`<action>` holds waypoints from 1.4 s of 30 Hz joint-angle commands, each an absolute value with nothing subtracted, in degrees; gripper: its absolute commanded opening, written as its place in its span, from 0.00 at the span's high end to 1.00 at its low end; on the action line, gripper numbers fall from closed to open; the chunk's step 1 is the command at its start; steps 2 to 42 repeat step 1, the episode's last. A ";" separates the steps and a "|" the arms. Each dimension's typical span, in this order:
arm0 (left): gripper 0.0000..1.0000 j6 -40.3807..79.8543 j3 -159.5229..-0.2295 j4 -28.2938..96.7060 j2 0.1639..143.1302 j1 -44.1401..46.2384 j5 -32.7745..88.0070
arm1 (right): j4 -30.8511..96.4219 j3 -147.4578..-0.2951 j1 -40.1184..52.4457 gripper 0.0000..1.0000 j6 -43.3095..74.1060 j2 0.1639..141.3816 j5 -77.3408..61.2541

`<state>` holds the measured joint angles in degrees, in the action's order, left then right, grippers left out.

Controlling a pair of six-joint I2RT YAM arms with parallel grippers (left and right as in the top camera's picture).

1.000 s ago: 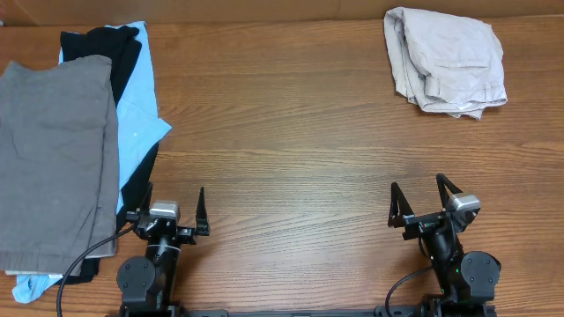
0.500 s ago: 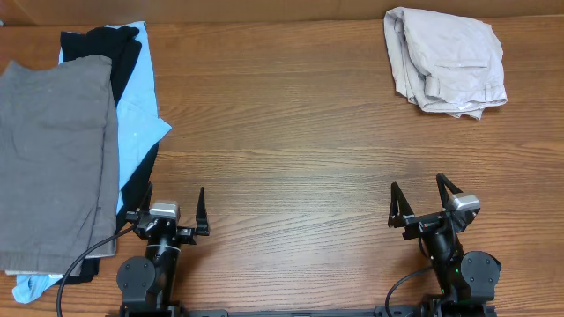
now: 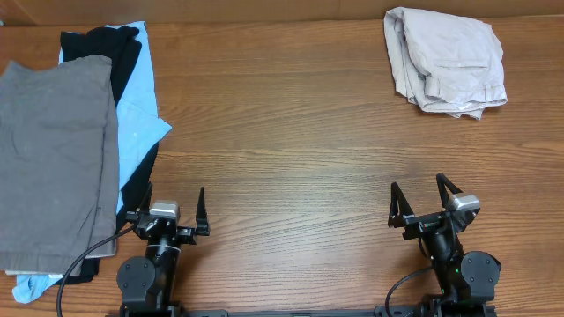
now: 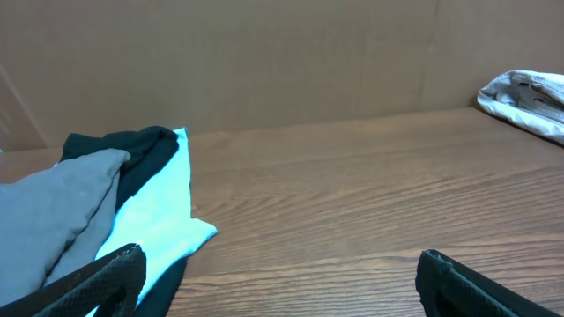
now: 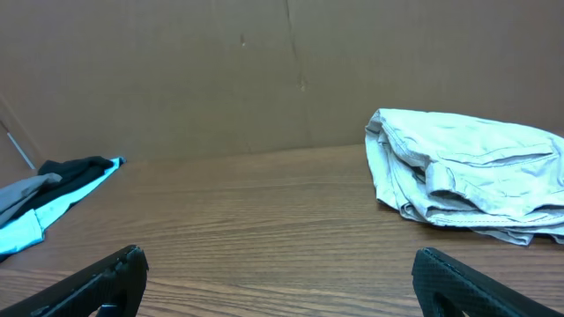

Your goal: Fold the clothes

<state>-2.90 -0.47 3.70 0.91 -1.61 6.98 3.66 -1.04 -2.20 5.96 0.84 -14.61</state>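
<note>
First, overhead: one shorts point(image 3: 445, 60), khaki, crumpled, upper right of the table point(image 3: 282, 132). One pile at the left edge holds three pieces: grey garment point(image 3: 53, 158) on top, black garment point(image 3: 110, 44) and light-blue garment point(image 3: 137, 114) under it. Two grippers sit at the bottom edge, left gripper point(image 3: 174, 198) and right gripper point(image 3: 418, 189), each spread wide and holding nothing.

Left wrist: two fingers point(image 4: 88, 282) in the bottom corners; pile at left, shorts point(image 4: 529, 95) at the right edge.

Right wrist: two fingers point(image 5: 480, 282) likewise; shorts point(image 5: 476, 180) at right, pile at far left.

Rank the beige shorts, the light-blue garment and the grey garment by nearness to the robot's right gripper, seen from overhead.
From the right gripper:
1. Beige shorts, back right.
2. Light-blue garment, left pile.
3. Grey garment, leftmost.
</note>
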 commanded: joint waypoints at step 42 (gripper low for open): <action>0.00 -2.13 -0.27 3.84 0.25 -1.96 6.63 | 3.27 -0.45 -1.98 0.00 6.20 0.16 -14.59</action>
